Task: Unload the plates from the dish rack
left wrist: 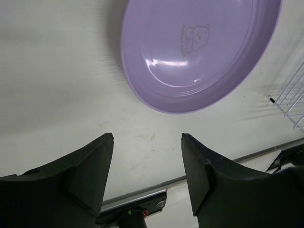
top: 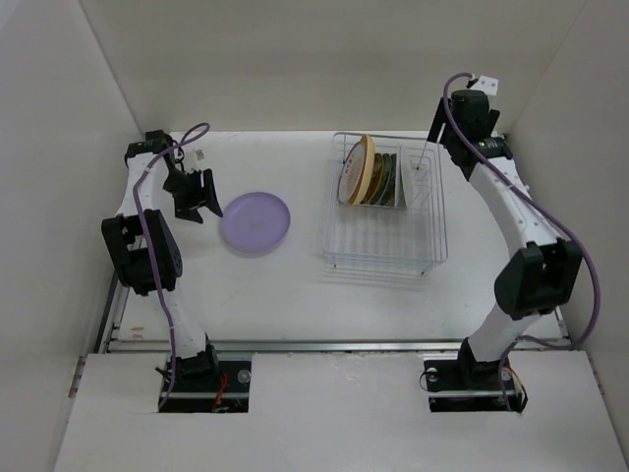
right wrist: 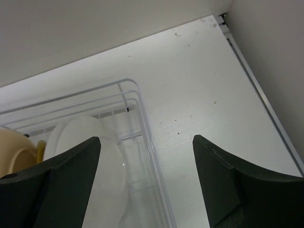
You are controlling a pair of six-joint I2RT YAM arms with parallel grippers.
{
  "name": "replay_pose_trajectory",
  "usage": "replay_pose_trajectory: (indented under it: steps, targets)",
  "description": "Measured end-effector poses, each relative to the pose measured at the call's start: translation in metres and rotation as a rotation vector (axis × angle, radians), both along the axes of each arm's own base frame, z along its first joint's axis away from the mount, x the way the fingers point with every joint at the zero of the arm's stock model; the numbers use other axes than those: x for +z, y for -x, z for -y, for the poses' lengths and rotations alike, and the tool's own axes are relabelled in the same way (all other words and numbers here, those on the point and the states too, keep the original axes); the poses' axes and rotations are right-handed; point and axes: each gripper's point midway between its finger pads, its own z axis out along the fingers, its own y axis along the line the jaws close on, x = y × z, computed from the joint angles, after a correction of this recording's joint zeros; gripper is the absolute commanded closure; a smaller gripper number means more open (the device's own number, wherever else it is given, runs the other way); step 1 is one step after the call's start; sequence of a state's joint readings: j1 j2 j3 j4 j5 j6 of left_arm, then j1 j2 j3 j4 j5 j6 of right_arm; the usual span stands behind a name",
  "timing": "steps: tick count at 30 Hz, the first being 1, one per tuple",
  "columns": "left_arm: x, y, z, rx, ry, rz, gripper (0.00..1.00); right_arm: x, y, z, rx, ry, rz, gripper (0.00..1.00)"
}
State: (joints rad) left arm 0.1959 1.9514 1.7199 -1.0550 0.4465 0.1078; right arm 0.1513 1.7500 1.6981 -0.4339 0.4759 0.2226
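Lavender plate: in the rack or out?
Out. The lavender plate lies flat on the table, left of the dish rack and apart from it; the other plates stand inside.

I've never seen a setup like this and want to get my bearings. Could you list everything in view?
lavender plate: one, lavender with a small bear print, flat on the table, left of the rack.
racked plates: roughly five, too packed to count surely; leftmost whitish with a print, next pale orange, others dark-patterned or white; on edge at the rack's far end.
dish rack: one, white wire, right of centre.
table: one, white, under everything.
left arm: one, white and black; left fingers open, empty, just short of the lavender plate.
right arm: one, white and black; right fingers open, empty, by the rack's far right corner.
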Motion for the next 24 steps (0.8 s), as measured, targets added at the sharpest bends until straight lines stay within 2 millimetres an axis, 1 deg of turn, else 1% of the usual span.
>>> replay_pose_trajectory:
  steps: [2,3,5,7,8,11,13,15,17,18,20,24]
  targets:
    - [0.011,-0.001,-0.003,-0.004,-0.02,0.027,0.44,0.021,0.017,-0.01,0.019,-0.021,0.047,0.16]
    - [0.017,-0.003,-0.004,-0.005,-0.028,0.045,0.44,0.027,0.023,-0.017,0.035,-0.028,0.06,0.16]
    - [0.028,-0.006,-0.006,-0.006,-0.042,0.085,0.44,0.03,0.032,-0.031,0.07,-0.038,0.062,0.17]
    - [0.039,-0.006,-0.005,-0.011,-0.055,0.118,0.44,0.021,0.036,-0.048,0.106,-0.043,0.041,0.2]
    - [0.044,-0.005,-0.005,-0.013,-0.064,0.135,0.44,0.011,0.039,-0.054,0.122,-0.042,0.02,0.2]
    - [0.058,-0.001,-0.006,-0.023,-0.107,0.177,0.44,-0.024,0.05,-0.071,0.169,-0.033,-0.073,0.25]
    - [0.066,0.002,-0.006,-0.033,-0.133,0.202,0.44,-0.041,0.056,-0.079,0.191,-0.029,-0.118,0.26]
    - [0.072,0.003,-0.005,-0.042,-0.148,0.22,0.44,-0.048,0.057,-0.087,0.21,-0.026,-0.14,0.28]
    - [0.074,0.007,-0.004,-0.049,-0.158,0.224,0.44,-0.05,0.057,-0.092,0.219,-0.028,-0.145,0.31]
    - [0.073,0.008,-0.004,-0.05,-0.159,0.221,0.44,-0.051,0.058,-0.094,0.223,-0.027,-0.146,0.33]
    - [0.071,0.011,-0.005,-0.054,-0.165,0.214,0.44,-0.053,0.058,-0.098,0.221,-0.027,-0.147,0.35]
    - [0.068,0.013,-0.007,-0.059,-0.172,0.202,0.44,-0.065,0.054,-0.101,0.21,-0.02,-0.168,0.35]
